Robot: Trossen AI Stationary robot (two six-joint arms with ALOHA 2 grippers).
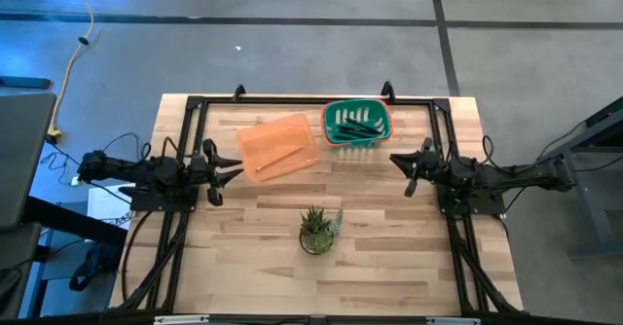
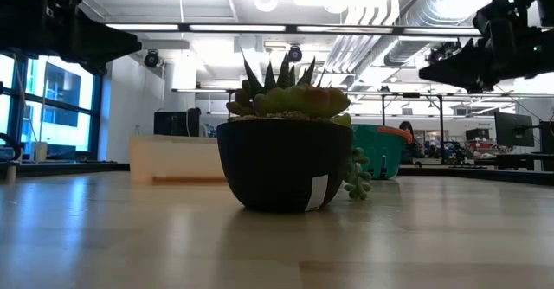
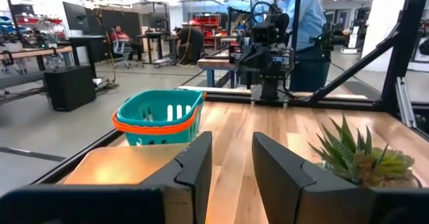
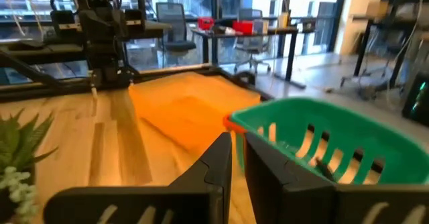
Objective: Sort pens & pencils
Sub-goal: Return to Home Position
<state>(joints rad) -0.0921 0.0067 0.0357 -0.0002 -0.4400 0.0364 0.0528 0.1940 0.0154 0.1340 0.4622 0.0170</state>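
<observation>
In the high view the pens (image 1: 356, 123) lie as several dark sticks inside a green basket (image 1: 378, 111) near the table's far edge. Left of it sits an orange tray (image 1: 277, 147), where a faint orange-tan pencil (image 1: 283, 155) lies inside; other pencils I cannot make out. My left gripper (image 1: 234, 167) hovers open at the table's left side, pointing toward the tray. My right gripper (image 1: 401, 169) hovers at the right side, level with the basket's near edge, its fingers a narrow gap apart. Neither holds anything. The right wrist view shows a dark pen (image 4: 326, 170) through the basket's slots.
A small succulent in a dark pot (image 1: 316, 232) stands at the table's near middle, between the two arms. A black frame (image 1: 292, 100) runs along the far edge and both sides. A person (image 3: 303, 23) stands beyond the table's right side. Bare wood lies between the grippers.
</observation>
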